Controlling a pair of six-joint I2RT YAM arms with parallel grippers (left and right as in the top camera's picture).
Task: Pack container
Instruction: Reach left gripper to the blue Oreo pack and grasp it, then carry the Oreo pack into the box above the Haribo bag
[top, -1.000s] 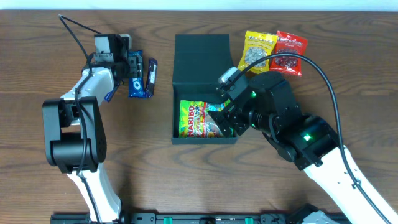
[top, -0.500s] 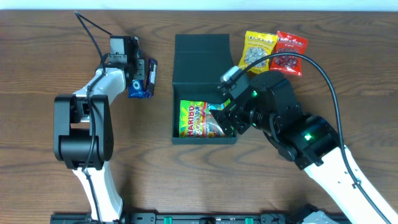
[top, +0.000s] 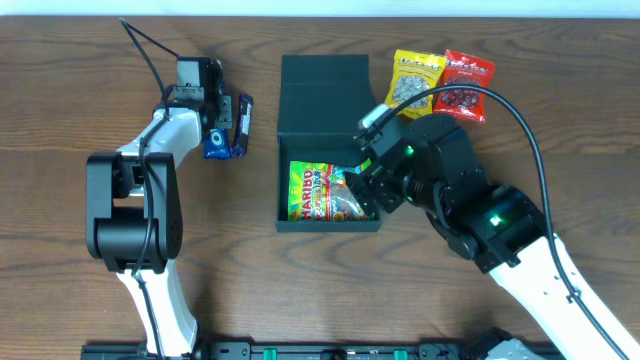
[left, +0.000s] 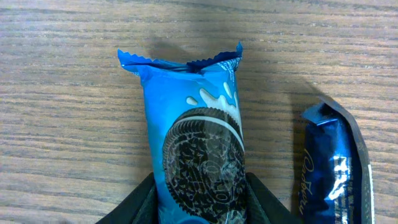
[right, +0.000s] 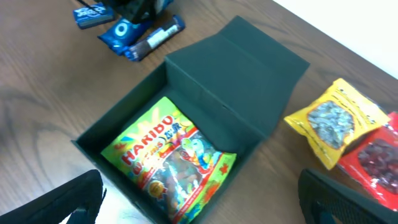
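The container (top: 283, 150) is a dark box in the middle of the table, its flap lid (top: 325, 90) lying open toward the back. A Haribo bag (top: 320, 192) lies inside it. My right gripper (top: 368, 190) hovers open and empty over the box's right front part. In the right wrist view the container (right: 249, 62) and the Haribo bag (right: 168, 162) lie under my wide-open fingers (right: 211, 205). My left gripper (top: 214, 120) is shut on a blue Oreo packet (top: 214, 143) left of the box. In the left wrist view the fingers (left: 200, 208) press both sides of the Oreo packet (left: 199, 137).
A dark blue snack bar (top: 243, 120) lies just right of the Oreo packet, also in the left wrist view (left: 336, 168). A yellow packet (top: 418, 80) and a red packet (top: 466, 84) lie right of the lid. A white wall edge runs along the back.
My left arm swung right and settled over the Oreo packet. My right gripper shifted slightly right and up over the Haribo bag in the box.
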